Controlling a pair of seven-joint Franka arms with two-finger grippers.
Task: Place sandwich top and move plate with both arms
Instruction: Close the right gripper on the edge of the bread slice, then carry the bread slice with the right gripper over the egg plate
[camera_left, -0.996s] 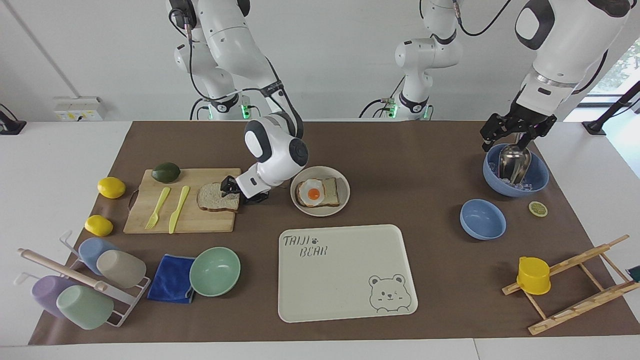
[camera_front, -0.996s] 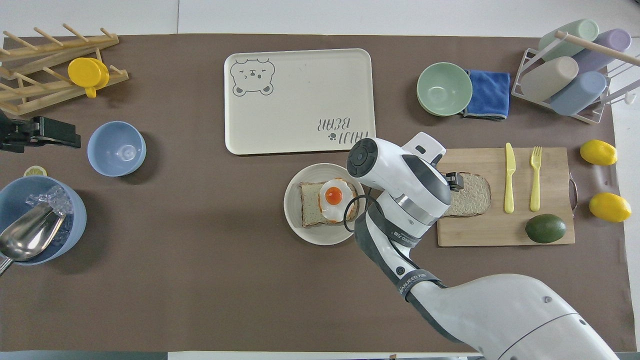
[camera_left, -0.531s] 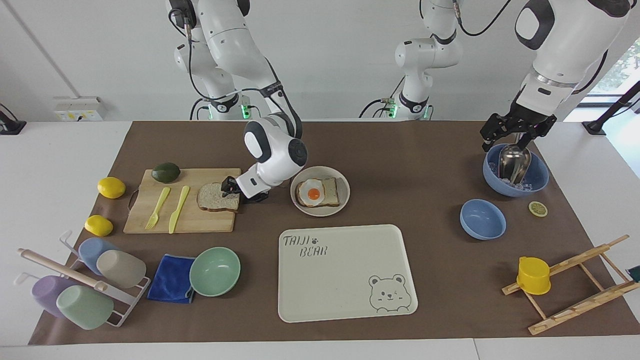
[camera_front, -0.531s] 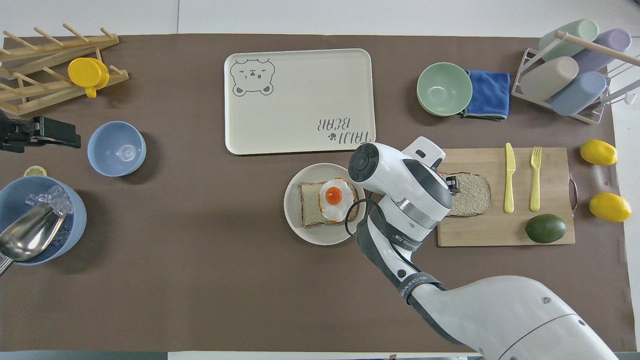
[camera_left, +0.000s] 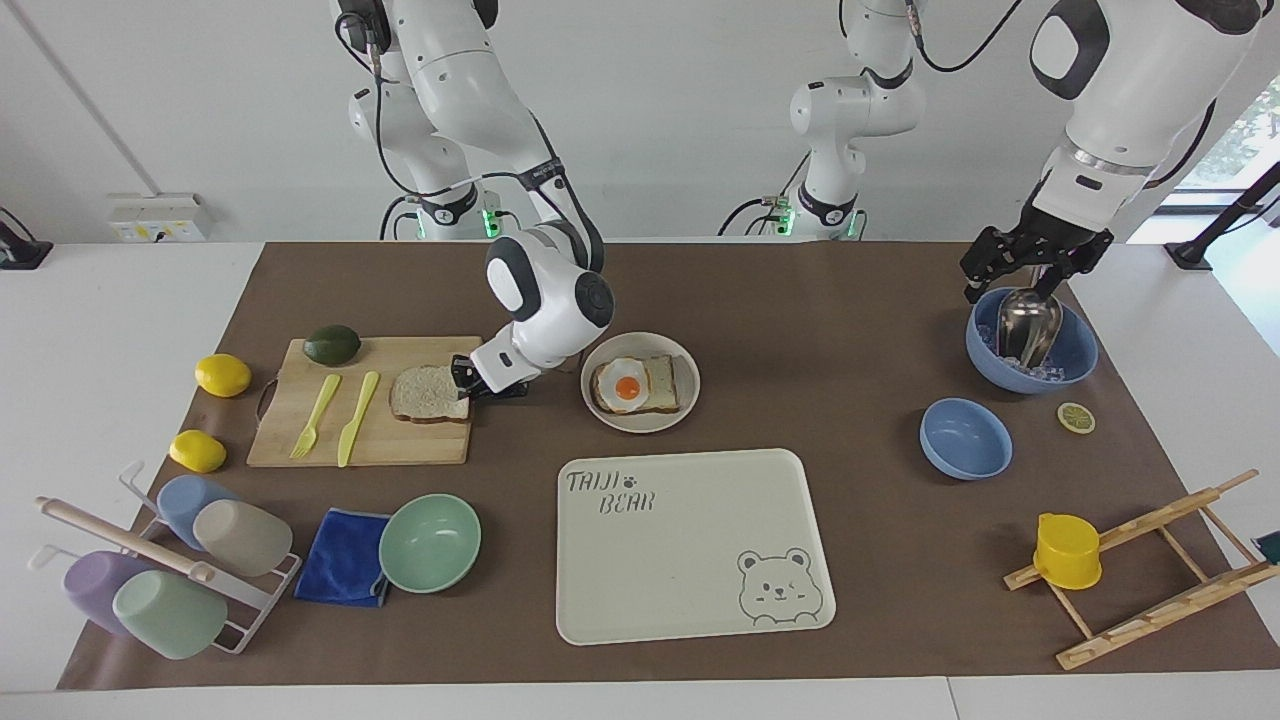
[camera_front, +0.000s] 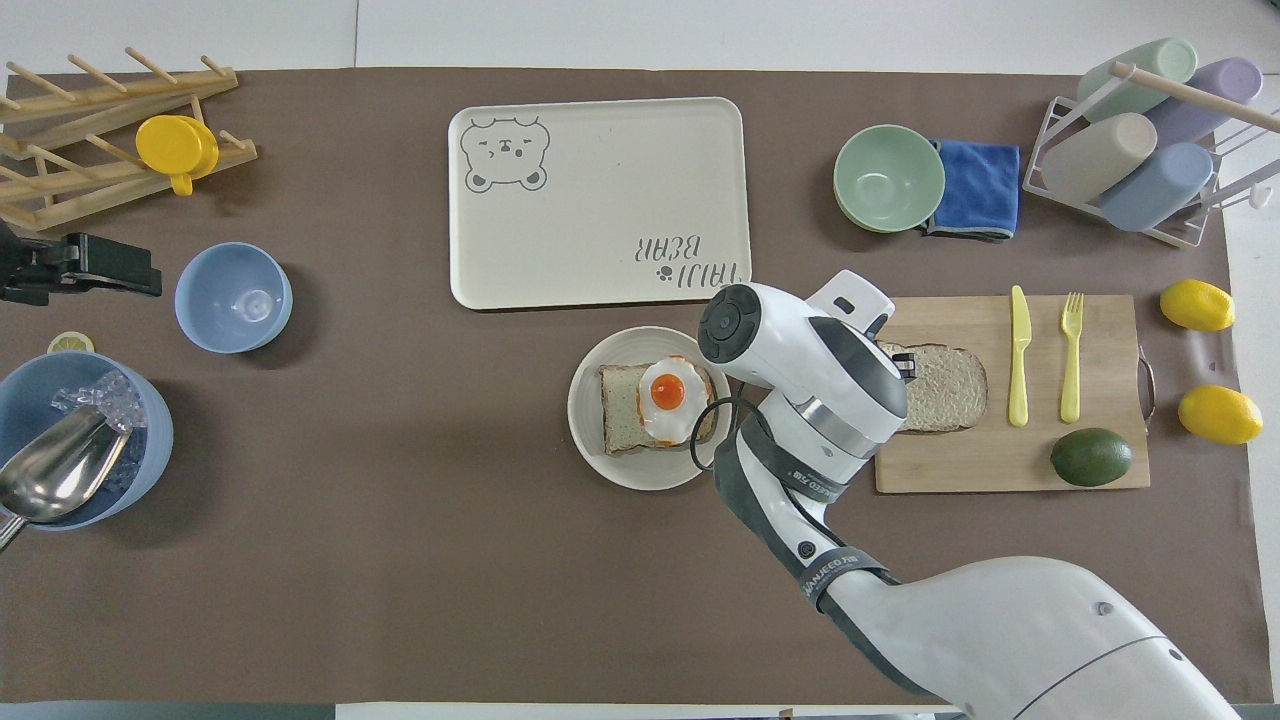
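My right gripper (camera_left: 462, 380) is down at the edge of the cutting board (camera_left: 300, 445), at the end of the sandwich top (camera_left: 428, 393) that faces the plate. It looks closed on that edge of the slice, with the bread's end raised a little off the wood, though my wrist covers most of the contact from above. The rest of the sandwich top (camera_front: 945, 375) stretches away from my gripper over the board, toward the yellow knife (camera_left: 356, 418) and yellow fork (camera_left: 316, 416), which lie just past it. An avocado (camera_left: 331, 344) sits at the board's corner nearer to me, past the cutlery.

Just beside my right wrist, toward my left arm's end of the table, is the plate (camera_left: 640, 419). On it lies a bread slice with a fried egg (camera_left: 627, 386) on top. Farther from me than the plate lies the bear tray (camera_left: 694, 545).

My left gripper (camera_left: 1035, 262) hangs well apart from all this, high up by the small, empty blue bowl at the left arm's end of the table, and it is open, not holding the metal scoop (camera_left: 1022, 325) whose bowl rests in the ice. That arm waits. The larger blue bowl of ice and a lemon slice (camera_left: 1076, 417) lie near it.
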